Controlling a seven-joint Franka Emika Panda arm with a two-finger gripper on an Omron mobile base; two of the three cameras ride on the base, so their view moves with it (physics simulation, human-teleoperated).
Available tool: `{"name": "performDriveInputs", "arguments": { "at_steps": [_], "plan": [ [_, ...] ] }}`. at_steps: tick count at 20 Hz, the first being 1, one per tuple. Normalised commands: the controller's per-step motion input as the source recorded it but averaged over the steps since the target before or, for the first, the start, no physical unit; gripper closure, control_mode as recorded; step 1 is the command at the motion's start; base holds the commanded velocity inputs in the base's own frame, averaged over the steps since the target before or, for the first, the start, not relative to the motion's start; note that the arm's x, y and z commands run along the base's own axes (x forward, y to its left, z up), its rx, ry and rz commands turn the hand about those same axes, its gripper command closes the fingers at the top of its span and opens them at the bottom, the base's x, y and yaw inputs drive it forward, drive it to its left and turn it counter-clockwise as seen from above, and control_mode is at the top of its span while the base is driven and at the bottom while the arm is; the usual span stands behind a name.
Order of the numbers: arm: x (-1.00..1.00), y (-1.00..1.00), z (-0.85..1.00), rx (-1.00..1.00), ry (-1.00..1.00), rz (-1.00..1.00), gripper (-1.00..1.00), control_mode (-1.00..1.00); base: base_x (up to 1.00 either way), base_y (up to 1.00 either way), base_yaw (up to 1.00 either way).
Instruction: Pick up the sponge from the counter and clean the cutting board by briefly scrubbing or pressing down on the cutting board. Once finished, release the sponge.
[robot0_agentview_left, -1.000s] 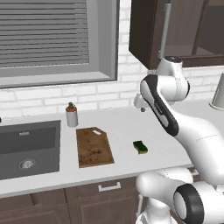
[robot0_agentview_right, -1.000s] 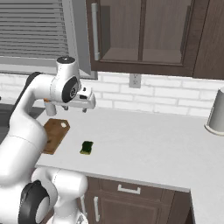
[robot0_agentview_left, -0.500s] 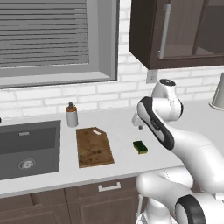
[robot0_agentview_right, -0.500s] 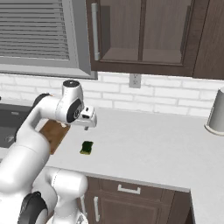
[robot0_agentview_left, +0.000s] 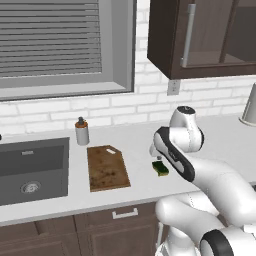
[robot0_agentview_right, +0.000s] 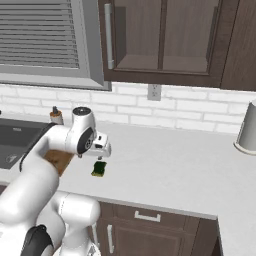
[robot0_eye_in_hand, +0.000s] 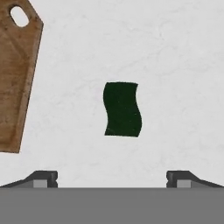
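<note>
Dropped since a second ago: the arm has come down a little, and the hand now sits low over the table, just above the sponge (robot0_eye_in_hand: 122, 109). Base cameras unchanged, so that is a real arm move.

Fingers (robot0_eye_in_hand: 43, 178) stand wide apart, nothing between them, touching nothing. In the hand view both tips show at the bottom edge, with the sponge centred between and ahead of them, dark green top up, edges wavy. Gripper (robot0_agentview_right: 101, 150) points down at the table (robot0_agentview_right: 170, 170), wrist bent over from the elbow, which arches up to the left in the right base view.

Sponge (robot0_agentview_left: 161, 168) lies flat on the table, not lifted, yellow layer visible on its side. Cutting board (robot0_agentview_left: 107, 167) lies well apart to its left, flat, clipped corner and hole at the far end. Past that, a small bottle (robot0_agentview_left: 81, 132) stands near the wall, and the dark sink (robot0_agentview_left: 31, 167) is further left.
</note>
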Motion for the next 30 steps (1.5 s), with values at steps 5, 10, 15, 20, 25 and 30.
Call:
{"name": "performDriveInputs", "arguments": {
  "at_steps": [5,10,15,20,25,30],
  "plan": [
    [0.02,0.0,-0.41,0.0,0.0,0.0,-1.0,-1.0,0.0,0.0,0.0],
    [0.11,0.0,-0.3,0.0,0.0,0.0,-1.0,-1.0,0.0,0.0,0.0],
    [0.1,0.0,-0.2,0.0,0.0,0.0,-1.0,-1.0,0.0,0.0,0.0],
    [0.08,0.0,-0.11,0.0,0.0,0.0,-1.0,-1.0,0.0,0.0,0.0],
    [0.1,0.0,-0.1,0.0,0.0,0.0,-1.0,-1.0,0.0,0.0,0.0],
    [0.12,0.0,-0.04,0.0,0.0,0.0,-1.0,-1.0,0.0,0.0,0.0]
  ]
}}
